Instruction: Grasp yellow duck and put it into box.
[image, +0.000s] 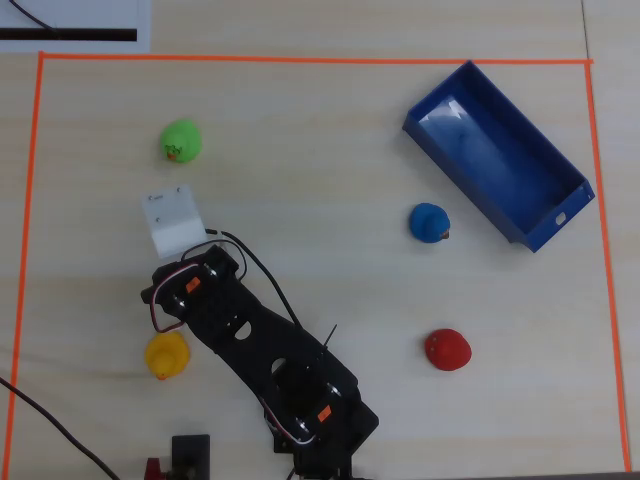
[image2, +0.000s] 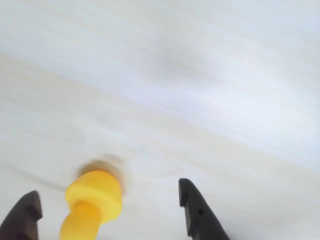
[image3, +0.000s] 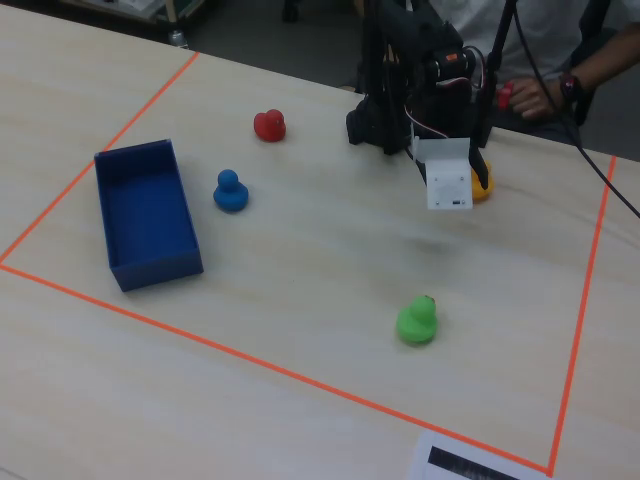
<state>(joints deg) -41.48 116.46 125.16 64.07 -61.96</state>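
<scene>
In the wrist view the gripper (image2: 110, 207) was spread wide with nothing between its pads, and the yellow duck (image2: 93, 202) sat on the pale wooden table (image2: 210, 90) in the gap, closer to the left dark fingertip (image2: 27, 210) than the right (touching neither). From overhead the yellow duck (image: 167, 354) lay at the arm's (image: 255, 345) lower-left flank, well apart from the box (image: 497, 152), which stood empty near the top-right corner of the orange tape (image: 300, 58) with a blue duck (image: 430, 222) just beside it.
</scene>
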